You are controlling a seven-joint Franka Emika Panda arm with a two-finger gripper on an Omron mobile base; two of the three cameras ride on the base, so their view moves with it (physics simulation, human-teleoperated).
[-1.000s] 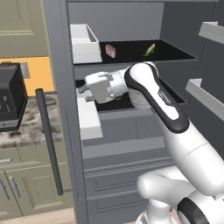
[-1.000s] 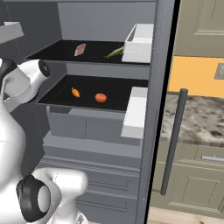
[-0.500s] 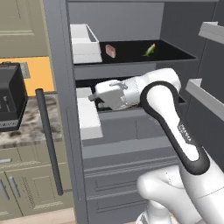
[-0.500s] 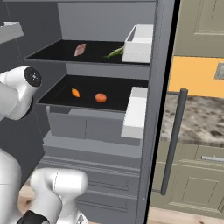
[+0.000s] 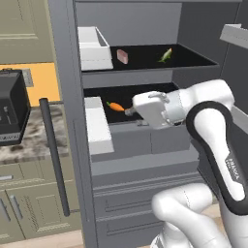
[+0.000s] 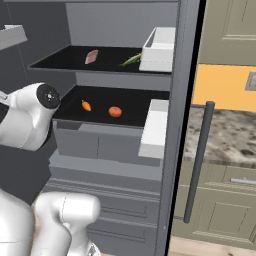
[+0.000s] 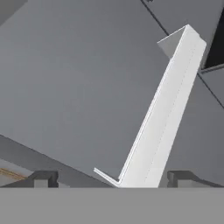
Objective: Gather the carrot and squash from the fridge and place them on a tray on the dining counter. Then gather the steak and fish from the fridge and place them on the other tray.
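On the fridge's lower shelf lies the orange carrot [image 5: 115, 106] [image 6: 86, 106]. The upper shelf holds the green fish [image 5: 165, 54] [image 6: 131, 60] and the pink steak [image 5: 122, 56] [image 6: 91, 56]. The trays and the dining counter are out of view. My gripper [image 5: 131, 112] hovers at the front of the lower shelf, just right of the carrot and not touching it. In the hand view its fingertips [image 7: 43, 178] stand wide apart with nothing between them, so the gripper [image 7: 113, 179] is open and faces the grey door and its white door bin [image 7: 170, 109].
A round orange item [image 6: 115, 111] lies on the lower shelf beside the carrot. A white bin [image 5: 92, 47] sits on the upper shelf at the door side. Another white door bin [image 5: 98, 125] [image 6: 155, 127] flanks the lower shelf. A black toaster [image 5: 10, 106] stands on the counter outside.
The hand has swung to the right along the front of the lower shelf, from the door bin to beside the carrot. The jaws have stayed open. The food has not moved.
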